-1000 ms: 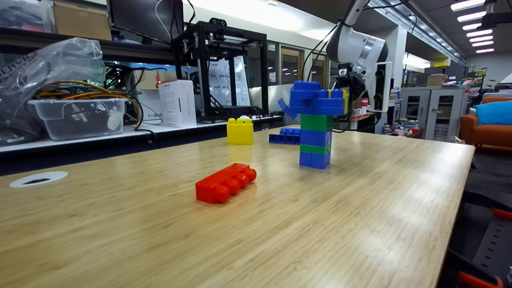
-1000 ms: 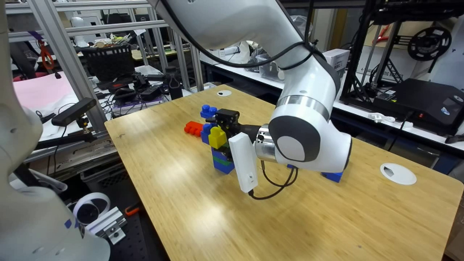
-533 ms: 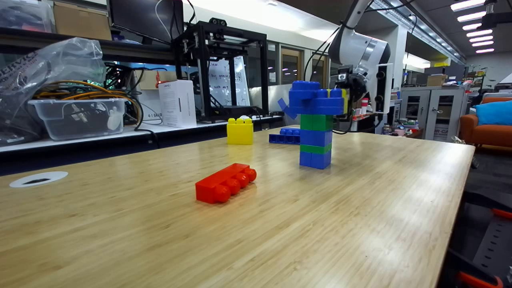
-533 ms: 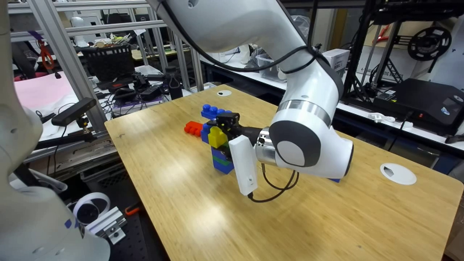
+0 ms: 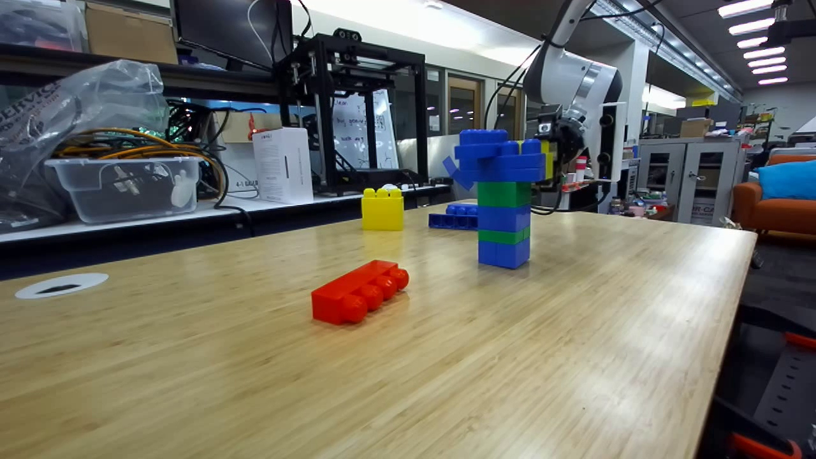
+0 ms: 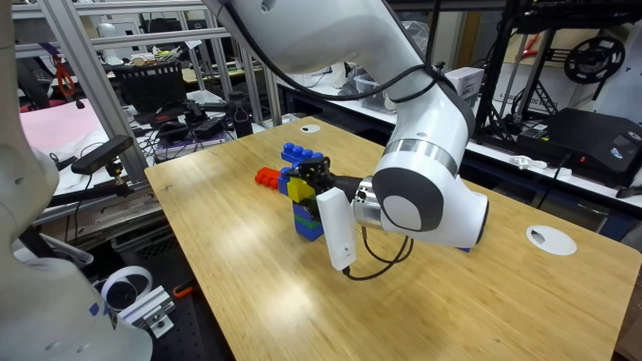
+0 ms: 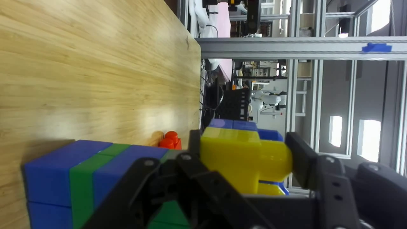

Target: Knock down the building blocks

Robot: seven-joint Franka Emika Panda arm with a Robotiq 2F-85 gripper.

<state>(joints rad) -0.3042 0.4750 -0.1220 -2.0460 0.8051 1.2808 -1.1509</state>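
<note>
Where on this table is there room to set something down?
In an exterior view, the table is bare between the red block, the tower and the right edge. It's crowded at the tower's top, where the jaws hold a yellow block, and behind it, near a blue block.

The building blocks [image 5: 503, 194] are blue banded with green — yellow among them too — and the gripper [image 7: 245, 145] is black, the arm [image 6: 414, 125] white with dark grey. The red brick [image 5: 354, 293], yellow brick [image 5: 382, 212] and blue brick [image 5: 454, 220] are each one plain colour; the table [image 5: 542, 357] is honey-toned with streaky grain, the sofa [image 5: 771, 217] orange, its cushion [image 5: 789, 186] bright blue
</note>
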